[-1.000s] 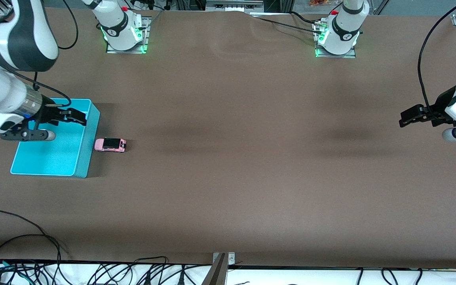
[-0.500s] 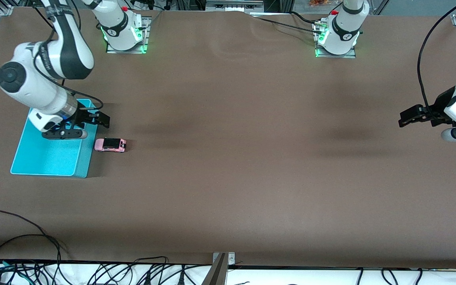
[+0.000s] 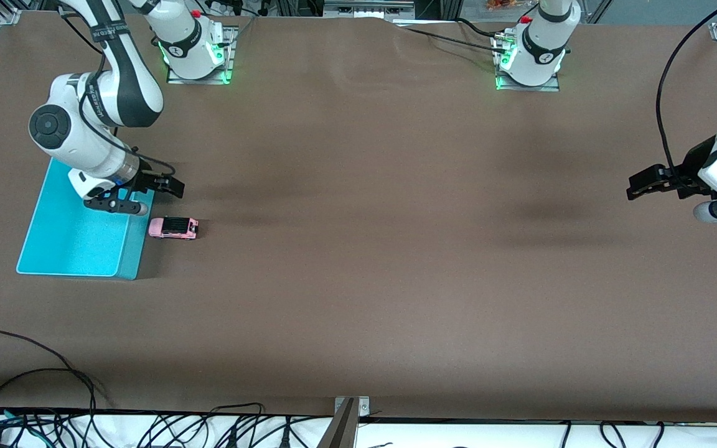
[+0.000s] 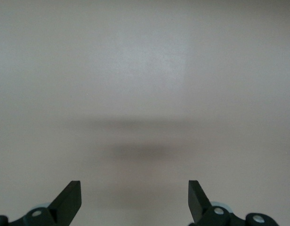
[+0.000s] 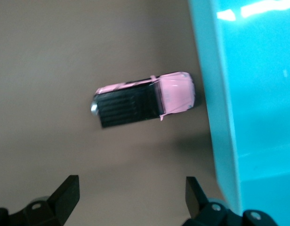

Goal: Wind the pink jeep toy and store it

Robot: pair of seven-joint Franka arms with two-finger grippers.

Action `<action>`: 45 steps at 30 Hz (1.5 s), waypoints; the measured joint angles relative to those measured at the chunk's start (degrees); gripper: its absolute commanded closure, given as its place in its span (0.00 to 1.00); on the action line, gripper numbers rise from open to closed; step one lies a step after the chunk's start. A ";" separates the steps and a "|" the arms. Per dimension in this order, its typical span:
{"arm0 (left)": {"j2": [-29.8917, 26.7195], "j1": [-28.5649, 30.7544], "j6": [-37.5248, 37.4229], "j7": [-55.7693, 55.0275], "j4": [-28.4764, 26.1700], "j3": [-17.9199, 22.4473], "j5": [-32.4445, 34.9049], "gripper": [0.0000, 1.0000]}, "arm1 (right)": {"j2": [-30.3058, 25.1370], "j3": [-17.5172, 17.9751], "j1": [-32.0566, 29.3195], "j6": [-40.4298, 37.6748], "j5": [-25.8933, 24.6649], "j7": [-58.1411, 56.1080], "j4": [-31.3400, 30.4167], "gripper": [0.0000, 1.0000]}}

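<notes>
Right gripper (image 3: 168, 185), spread and empty, hovers beside the teal bin (image 3: 66, 239); the jeep (image 3: 173, 228), lengthwise along the tabletop, stands just short of the bin's wall. Left gripper (image 3: 635, 186), spread, waits well apart.

We see the table (image 3: 358, 261) evenly lit from overhead, with soft broad shadows under each arm; green lamps glow at the two bases; under the right gripper (image 5: 131, 188) the pink jeep toy (image 5: 145, 100) is smeared by motion blur, glare streaking the teal bin (image 5: 258, 94) beside it; the left wrist view is pale and washed out.
</notes>
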 measured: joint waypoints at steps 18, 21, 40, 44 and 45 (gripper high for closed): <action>0.00 0.00 0.04 0.00 -0.10 0.00 0.00 0.00 | 6.29 -0.04 -0.01 17.23 -3.52 30.14 -2.01 0.00; 0.00 0.00 0.05 0.00 -0.14 0.00 0.00 0.00 | 7.21 -0.04 -0.01 17.74 -4.59 34.01 -1.98 0.00; 0.00 0.00 0.10 0.00 -0.23 0.00 0.00 0.00 | 12.16 -0.46 0.00 21.99 -9.36 50.74 0.56 0.04; 0.00 0.00 0.10 0.00 -0.23 0.00 0.00 0.00 | 13.07 -1.13 -0.07 22.05 -9.36 50.86 0.58 0.03; 0.00 0.00 0.10 0.00 -0.23 0.00 0.00 0.00 | 13.36 -1.26 -0.09 22.10 -9.36 50.90 0.59 0.03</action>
